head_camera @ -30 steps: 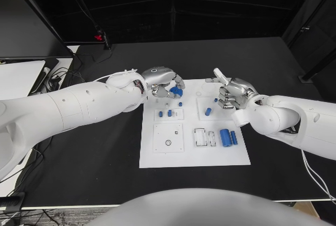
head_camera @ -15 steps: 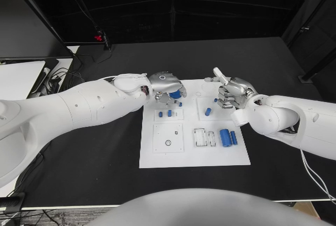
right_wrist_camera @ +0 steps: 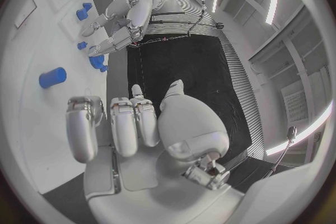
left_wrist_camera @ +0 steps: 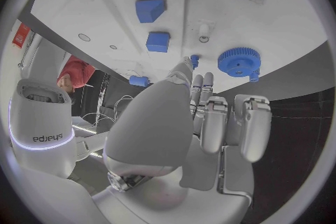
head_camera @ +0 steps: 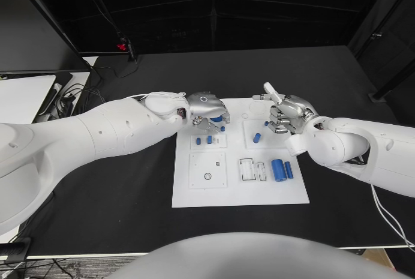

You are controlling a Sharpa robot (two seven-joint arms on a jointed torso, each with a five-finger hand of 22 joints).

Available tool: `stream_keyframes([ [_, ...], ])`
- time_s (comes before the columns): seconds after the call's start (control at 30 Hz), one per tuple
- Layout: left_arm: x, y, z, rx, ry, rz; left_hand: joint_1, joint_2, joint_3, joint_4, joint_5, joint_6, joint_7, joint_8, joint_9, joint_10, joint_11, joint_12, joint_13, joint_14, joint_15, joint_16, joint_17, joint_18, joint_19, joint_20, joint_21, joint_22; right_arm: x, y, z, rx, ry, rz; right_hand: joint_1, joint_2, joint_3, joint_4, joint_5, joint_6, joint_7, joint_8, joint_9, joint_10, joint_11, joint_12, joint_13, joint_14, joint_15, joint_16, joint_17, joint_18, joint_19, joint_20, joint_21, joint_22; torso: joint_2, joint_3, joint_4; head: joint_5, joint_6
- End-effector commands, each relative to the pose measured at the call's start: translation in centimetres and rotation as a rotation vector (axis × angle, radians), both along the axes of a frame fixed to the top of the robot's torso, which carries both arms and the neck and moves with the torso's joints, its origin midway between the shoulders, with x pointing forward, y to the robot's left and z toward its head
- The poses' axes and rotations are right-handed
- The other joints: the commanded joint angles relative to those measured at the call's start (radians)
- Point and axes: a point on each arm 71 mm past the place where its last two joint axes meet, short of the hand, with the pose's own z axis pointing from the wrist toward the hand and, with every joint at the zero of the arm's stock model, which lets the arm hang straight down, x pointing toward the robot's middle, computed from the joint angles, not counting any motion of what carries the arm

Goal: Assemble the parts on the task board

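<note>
Head view: left hand point(head_camera: 207, 108) has lowered onto the blue gear point(head_camera: 215, 119).

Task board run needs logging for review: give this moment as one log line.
left hand: over board's far edge by blue gear, grip unclear | right hand: curled, empty | task board: parts loose

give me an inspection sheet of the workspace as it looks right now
surface: black table, bare around the board
job's things: white task board mid-table; blue parts lying on it; blue gear on the board by the left fingertips
clutter: tangled dark cables and black items at the table's left side
hands: left hand over the board's far left corner, fingers pointing down at the gear, grip cannot be told; right hand over the far right edge, fingers curled, holding nothing
cables: white cable at the table's right edge
surroundings: dark room
</note>
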Motion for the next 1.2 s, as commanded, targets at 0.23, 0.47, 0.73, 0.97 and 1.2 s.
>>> stream_keyframes([
  [0.23,0.1,-0.2,-0.3,0.055,-0.027,-0.018,0.025,0.009,0.031,0.001,0.001,0.016,-0.006,-0.009,-0.010,0.001,-0.003,-0.013,-0.002,0.103,-0.005,0.001,0.263,-0.013,0.100,-0.008,-0.001,0.261,0.0,0.2,0.2,0.007,-0.009,0.008,0.000,0.007,-0.001,0.000,0.002,-0.003,0.004,0.004,0.001,0.102,0.007,0.002,0.263,0.106,0.007,0.002,0.263,0.004,0.068,0.006,0.002,0.249,0.000,0.0005,0.0008,-0.001,-0.003],
  [0.47,0.2,-0.5,-0.3,0.058,-0.041,-0.023,0.033,0.007,0.046,0.002,0.007,0.025,-0.005,-0.011,-0.016,0.010,-0.003,-0.016,-0.002,0.103,-0.005,0.001,0.263,-0.012,0.098,-0.009,-0.002,0.260,0.0,0.3,0.1,0.006,-0.005,0.010,0.000,0.007,-0.001,0.000,0.002,-0.003,0.004,0.005,0.001,0.102,0.008,0.002,0.263,0.106,0.007,0.002,0.263,0.005,0.063,0.007,-0.002,0.247,-0.001,0.0008,0.0016,-0.001,-0.006],
  [0.73,0.3,-0.7,-0.4,0.066,-0.037,-0.029,0.043,0.002,0.080,0.004,0.014,0.047,-0.003,-0.014,-0.026,0.051,0.000,-0.020,-0.003,0.103,-0.003,0.001,0.263,-0.014,0.104,-0.008,0.003,0.263,0.0,0.3,0.1,0.006,-0.002,0.012,0.000,0.007,-0.001,0.000,0.002,-0.003,0.004,0.005,0.001,0.102,0.008,0.002,0.263,0.106,0.007,0.002,0.263,0.006,0.059,0.007,-0.004,0.245,-0.001,0.0004,0.0019,-0.002,-0.008],
  [0.97,0.3,-0.9,-0.6,0.079,-0.026,-0.041,0.041,-0.006,0.090,0.004,0.007,0.058,-0.005,-0.015,-0.031,0.046,-0.001,-0.035,-0.004,0.103,-0.003,0.001,0.263,-0.014,0.104,-0.008,0.003,0.263,0.0,0.3,0.1,0.006,-0.001,0.013,0.000,0.007,-0.001,0.000,0.002,-0.003,0.004,0.005,0.001,0.102,0.008,0.002,0.263,0.106,0.007,0.002,0.263,0.006,0.059,0.007,-0.004,0.245,0.000,0.0005,0.0022,-0.004,-0.008],
  [1.2,0.1,-1.3,-0.8,0.089,-0.030,-0.064,0.034,-0.014,0.098,0.006,-0.005,0.072,-0.008,-0.015,-0.034,0.045,-0.003,-0.047,-0.003,0.103,-0.004,0.001,0.263,-0.014,0.104,-0.008,0.003,0.263,0.0,0.4,0.1,0.006,0.000,0.014,0.002,0.008,0.000,0.000,0.003,-0.003,0.005,0.007,0.001,0.102,0.009,0.002,0.263,0.106,0.008,0.002,0.263,0.006,0.060,0.007,-0.004,0.245,0.000,-0.0008,0.0007,-0.005,-0.010],
])
